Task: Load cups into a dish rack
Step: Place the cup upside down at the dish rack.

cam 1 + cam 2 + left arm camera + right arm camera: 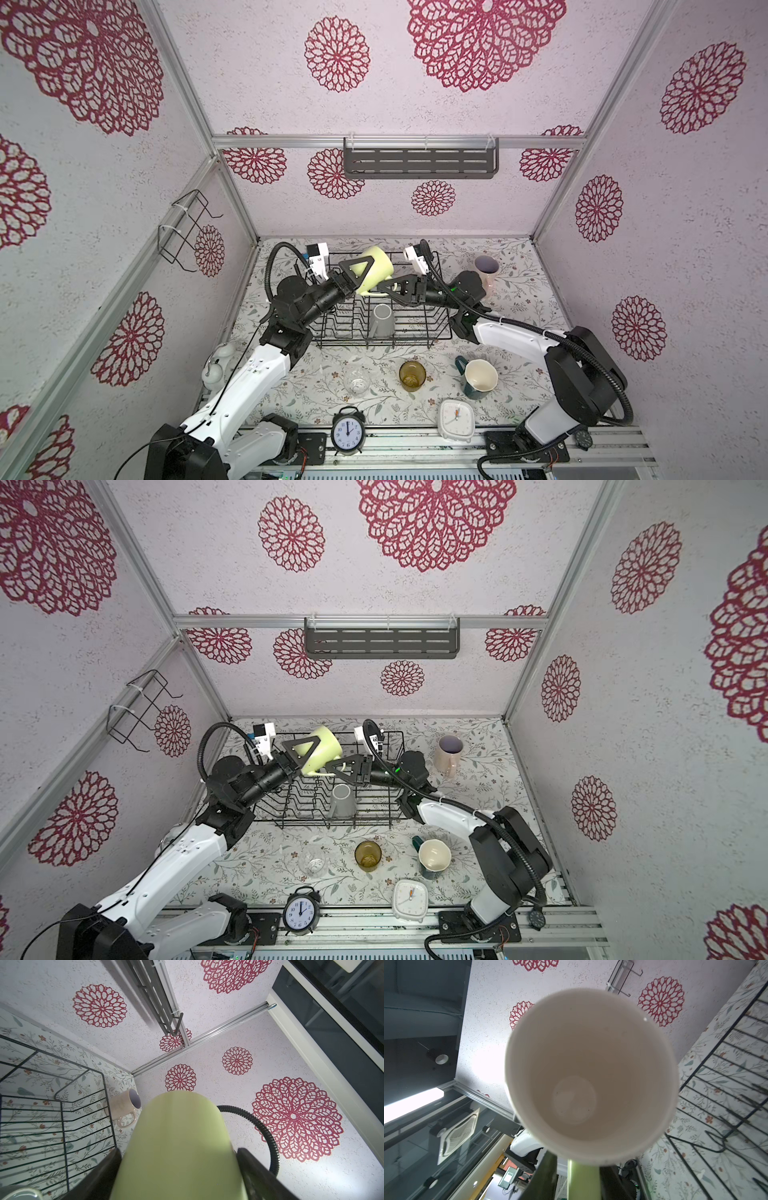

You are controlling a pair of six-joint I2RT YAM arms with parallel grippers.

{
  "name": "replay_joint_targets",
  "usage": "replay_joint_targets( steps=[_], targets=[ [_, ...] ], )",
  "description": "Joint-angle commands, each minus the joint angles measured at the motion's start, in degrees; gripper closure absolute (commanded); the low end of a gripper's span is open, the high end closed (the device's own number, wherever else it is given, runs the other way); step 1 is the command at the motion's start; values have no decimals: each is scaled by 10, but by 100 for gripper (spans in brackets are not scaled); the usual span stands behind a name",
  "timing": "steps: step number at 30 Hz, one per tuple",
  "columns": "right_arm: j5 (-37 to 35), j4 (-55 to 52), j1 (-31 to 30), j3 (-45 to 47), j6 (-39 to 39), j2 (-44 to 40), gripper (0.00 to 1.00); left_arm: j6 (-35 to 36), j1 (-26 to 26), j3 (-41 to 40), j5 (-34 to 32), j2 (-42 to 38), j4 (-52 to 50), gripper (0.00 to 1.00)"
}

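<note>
Two fingers of the left gripper [360, 271] pinch the mug [380, 265] by its body; the right gripper [384, 290] sits loose around the handle [582, 1180] (a gap shows on one side). Mug hangs tilted over the rack [432, 338], which stands on a floral table [316, 386] between white walls [457, 208] with red rosettes.

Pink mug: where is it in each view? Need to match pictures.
In a top view: pink mug upright on the table, right of the dish rack's far end.
In a top view: same spot, right of the rack.
Left wrist: between the rack's corner and the yellow-green mug up close.
Right wrist: not in it.
Shared landmark: the dish rack's black wires, in all four.
</note>
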State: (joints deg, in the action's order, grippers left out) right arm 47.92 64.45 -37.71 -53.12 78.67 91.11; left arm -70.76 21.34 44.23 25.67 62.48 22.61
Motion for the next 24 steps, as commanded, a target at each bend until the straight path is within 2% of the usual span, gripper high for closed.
replay_joint_targets(
  steps=[1,6,15,20,24],
  targets=[
    [-60,63,23,9,-5,-18,60,30,-3,35,-4,-10,-45,31],
    [-92,87,48,50,18,-20,54,87,-4,64,-50,-9,-143,32],
    [-98,94,63,66,23,-13,54,87,-10,81,-52,40,-136,36],
    [-116,24,85,85,-27,-37,53,137,-12,120,-65,78,-212,36],
    [-140,-87,103,94,-101,-74,53,182,-14,161,-83,116,-273,36]
  ],
)
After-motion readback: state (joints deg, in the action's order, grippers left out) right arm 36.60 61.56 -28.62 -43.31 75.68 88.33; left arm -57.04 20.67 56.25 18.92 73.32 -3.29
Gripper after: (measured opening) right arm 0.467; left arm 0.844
